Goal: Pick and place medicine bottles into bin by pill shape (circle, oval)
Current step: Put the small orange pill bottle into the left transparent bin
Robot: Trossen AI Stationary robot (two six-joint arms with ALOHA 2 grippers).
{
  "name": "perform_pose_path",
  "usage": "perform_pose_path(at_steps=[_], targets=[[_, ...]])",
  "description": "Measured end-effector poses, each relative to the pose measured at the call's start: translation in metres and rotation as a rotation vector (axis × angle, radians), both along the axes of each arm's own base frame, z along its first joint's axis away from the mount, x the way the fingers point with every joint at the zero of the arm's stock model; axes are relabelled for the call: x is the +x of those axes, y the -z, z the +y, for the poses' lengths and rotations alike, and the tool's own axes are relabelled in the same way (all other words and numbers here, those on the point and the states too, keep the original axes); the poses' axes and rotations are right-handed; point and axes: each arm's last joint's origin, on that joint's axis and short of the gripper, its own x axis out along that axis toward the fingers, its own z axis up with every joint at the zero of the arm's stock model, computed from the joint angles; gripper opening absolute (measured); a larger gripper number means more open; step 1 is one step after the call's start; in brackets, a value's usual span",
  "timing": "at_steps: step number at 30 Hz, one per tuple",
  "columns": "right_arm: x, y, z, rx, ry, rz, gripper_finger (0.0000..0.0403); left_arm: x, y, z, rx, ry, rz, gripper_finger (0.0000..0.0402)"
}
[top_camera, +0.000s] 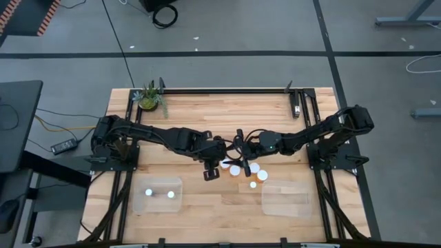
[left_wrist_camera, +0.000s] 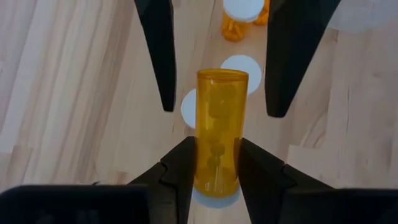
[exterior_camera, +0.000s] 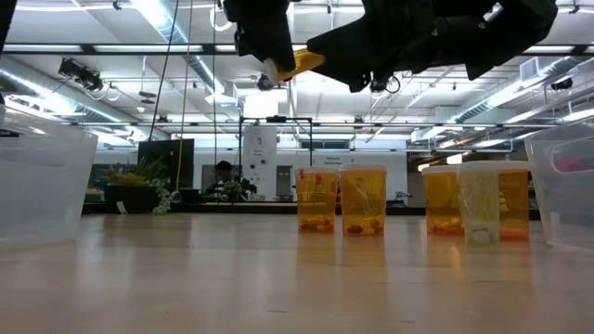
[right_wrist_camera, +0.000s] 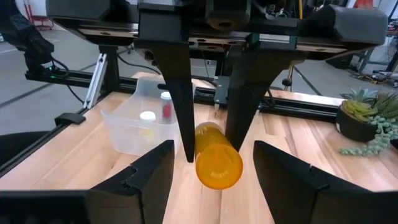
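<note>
My left gripper (left_wrist_camera: 217,152) is shut on an orange medicine bottle (left_wrist_camera: 219,124), held high above the table; the bottle also shows in the right wrist view (right_wrist_camera: 219,165) and the low view (exterior_camera: 302,63). My right gripper (right_wrist_camera: 214,168) is open. Its fingers (left_wrist_camera: 163,68) stand on either side of the bottle's base end, with a gap on each side. Several white-capped bottles (top_camera: 244,169) stand upright on the table's middle, under both grippers; they also show in the low view (exterior_camera: 363,199). My left gripper pinches the bottle's orange wall (right_wrist_camera: 200,146) between its two fingers (right_wrist_camera: 180,93), which point down from above and lie across the bottle. The bottle is lifted clear and lies about level, its round base (right_wrist_camera: 219,167) toward the table's right and my right gripper.
A clear bin (top_camera: 163,195) at the near left holds two bottles (top_camera: 149,192). A second clear bin (top_camera: 286,198) stands at the near right. A small potted plant (top_camera: 149,96) stands at the far left corner.
</note>
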Motion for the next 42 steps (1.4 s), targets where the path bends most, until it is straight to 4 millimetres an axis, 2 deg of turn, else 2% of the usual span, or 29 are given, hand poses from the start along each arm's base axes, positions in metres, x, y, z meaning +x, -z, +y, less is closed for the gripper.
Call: perform_pose_path(at_steps=[21,36,42], targets=[[0.000,0.000,0.000,0.002,-0.004,0.005,0.0114,0.001,0.000,0.001,0.021,0.030,-0.004,0.0118],[0.000,0.002,-0.001,-0.006,-0.003,0.022,0.0116,0.001,-0.001,-0.001,0.030,0.050,-0.011,0.0162],[-0.001,0.006,-0.001,-0.011,-0.003,0.059,0.0121,-0.003,-0.012,-0.002,0.054,0.080,-0.057,0.0193]])
